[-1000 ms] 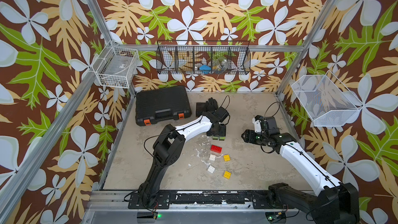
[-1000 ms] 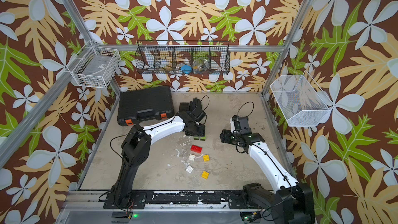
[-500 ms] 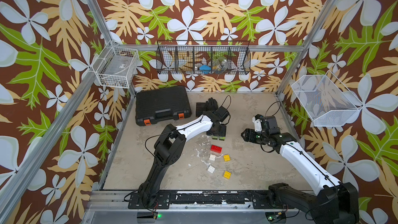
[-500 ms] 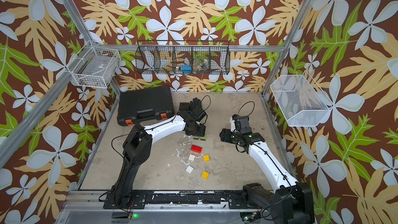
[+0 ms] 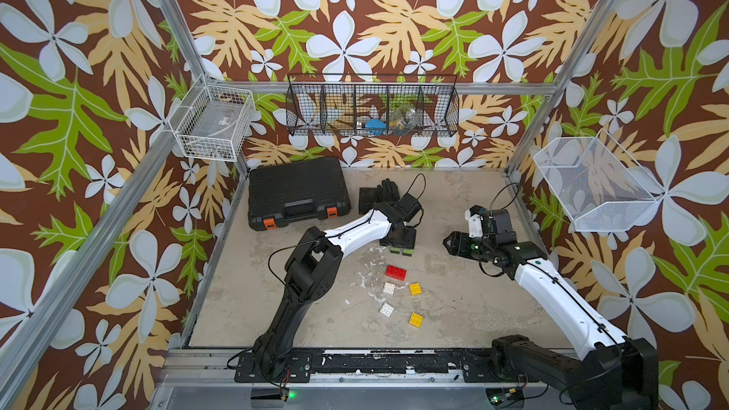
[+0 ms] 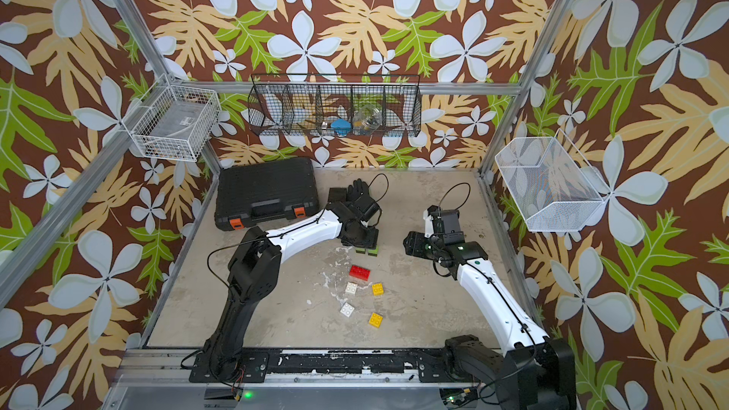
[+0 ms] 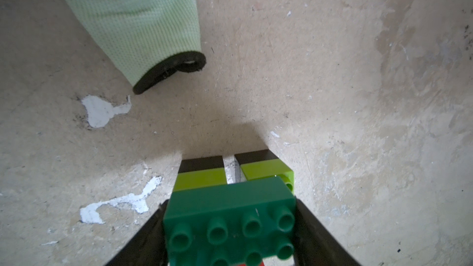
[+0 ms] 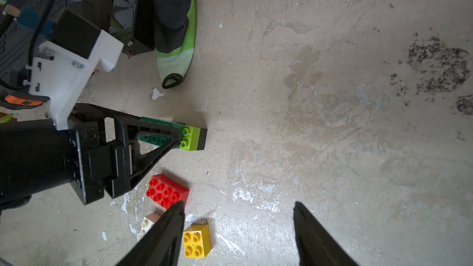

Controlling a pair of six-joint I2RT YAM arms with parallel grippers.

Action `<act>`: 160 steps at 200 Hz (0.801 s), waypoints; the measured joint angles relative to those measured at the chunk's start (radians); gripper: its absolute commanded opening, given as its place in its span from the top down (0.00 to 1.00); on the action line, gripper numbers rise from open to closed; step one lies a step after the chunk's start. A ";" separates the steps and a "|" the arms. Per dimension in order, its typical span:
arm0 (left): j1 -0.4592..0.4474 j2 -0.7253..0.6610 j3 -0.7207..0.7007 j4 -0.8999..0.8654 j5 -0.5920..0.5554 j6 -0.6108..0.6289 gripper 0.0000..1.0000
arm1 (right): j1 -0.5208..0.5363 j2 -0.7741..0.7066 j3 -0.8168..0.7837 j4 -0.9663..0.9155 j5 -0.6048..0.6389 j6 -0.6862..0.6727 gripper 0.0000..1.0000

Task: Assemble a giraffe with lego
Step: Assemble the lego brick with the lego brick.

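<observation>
The left gripper (image 7: 230,202) pinches a glossy, studded dark green brick (image 7: 230,226) by its short ends. Below it, two lime bricks (image 7: 199,179) on black feet (image 7: 199,162) complete the half-built giraffe (image 8: 190,138). It stands mid-worktop, seemingly resting on the rough, chipped beige worktop (image 7: 332,72). The right gripper (image 8: 238,203) hangs with its fingers spread and empty. A long red brick (image 5: 395,272) and square white bricks (image 5: 389,288) and yellow bricks (image 5: 415,289) lie loose, nearer the front edge.
</observation>
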 measured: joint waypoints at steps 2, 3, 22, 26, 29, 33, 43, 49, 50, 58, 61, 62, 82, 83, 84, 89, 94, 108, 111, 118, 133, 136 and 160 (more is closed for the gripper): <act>0.000 0.000 -0.001 0.001 -0.001 0.000 0.52 | 0.000 0.000 0.000 0.000 0.000 0.000 0.30; 0.000 0.000 -0.001 0.001 -0.001 0.000 0.53 | 0.000 -0.001 0.000 0.000 0.000 0.000 0.30; -0.002 0.000 0.000 0.002 -0.008 0.006 0.52 | 0.000 -0.001 0.000 0.000 -0.001 -0.004 0.30; -0.002 0.000 0.001 0.001 -0.010 0.008 0.53 | 0.000 -0.001 0.000 0.000 -0.001 -0.004 0.30; -0.002 0.000 0.002 0.000 -0.011 0.009 0.53 | 0.000 -0.001 0.000 0.000 -0.002 -0.004 0.30; -0.002 0.002 0.006 -0.002 -0.012 0.012 0.53 | 0.000 -0.002 0.000 0.000 -0.002 -0.004 0.30; -0.003 0.006 0.016 -0.009 -0.016 0.020 0.53 | 0.000 -0.003 0.000 0.000 -0.003 -0.005 0.30; -0.003 0.011 0.025 -0.013 -0.020 0.026 0.53 | 0.000 -0.003 -0.001 0.000 -0.005 -0.006 0.30; -0.003 0.012 0.026 -0.013 -0.020 0.027 0.53 | 0.000 -0.003 -0.001 0.000 -0.005 -0.006 0.30; -0.003 0.018 0.038 -0.021 -0.023 0.031 0.53 | 0.000 -0.005 -0.002 0.000 -0.006 -0.007 0.30; -0.003 0.021 0.043 -0.024 -0.024 0.033 0.53 | 0.000 -0.006 -0.003 0.000 -0.006 -0.007 0.30; -0.003 0.022 0.044 -0.024 -0.024 0.034 0.53 | 0.000 -0.006 -0.003 0.000 -0.006 -0.007 0.30; -0.002 0.030 0.066 -0.045 -0.026 0.050 0.53 | 0.000 -0.010 -0.009 0.000 -0.006 -0.008 0.30; -0.002 0.031 0.067 -0.045 -0.026 0.051 0.53 | 0.000 -0.010 -0.009 0.000 -0.006 -0.008 0.30; -0.002 0.031 0.067 -0.046 -0.026 0.052 0.53 | 0.000 -0.010 -0.009 0.000 -0.006 -0.008 0.30; -0.001 0.031 0.069 -0.047 -0.023 0.054 0.53 | 0.000 -0.010 -0.010 0.000 -0.006 -0.008 0.30; 0.001 0.031 0.069 -0.047 -0.021 0.057 0.53 | 0.000 -0.012 -0.011 0.001 -0.006 -0.008 0.30; 0.005 0.031 0.070 -0.048 -0.010 0.063 0.53 | 0.000 -0.013 -0.013 0.000 -0.006 -0.015 0.30; 0.006 0.031 0.070 -0.048 -0.007 0.066 0.53 | 0.000 -0.013 -0.014 0.000 -0.006 -0.014 0.30; 0.008 0.031 0.070 -0.049 -0.002 0.072 0.53 | 0.000 -0.013 -0.014 0.000 -0.006 -0.015 0.30; 0.010 0.031 0.069 -0.048 0.005 0.084 0.53 | 0.000 -0.013 -0.014 0.000 -0.006 -0.015 0.30; 0.011 0.031 0.068 -0.048 0.007 0.087 0.53 | 0.000 -0.013 -0.014 0.000 -0.006 -0.015 0.30; 0.013 0.029 0.060 -0.042 0.014 0.103 0.53 | 0.000 -0.013 -0.014 0.000 -0.006 -0.015 0.30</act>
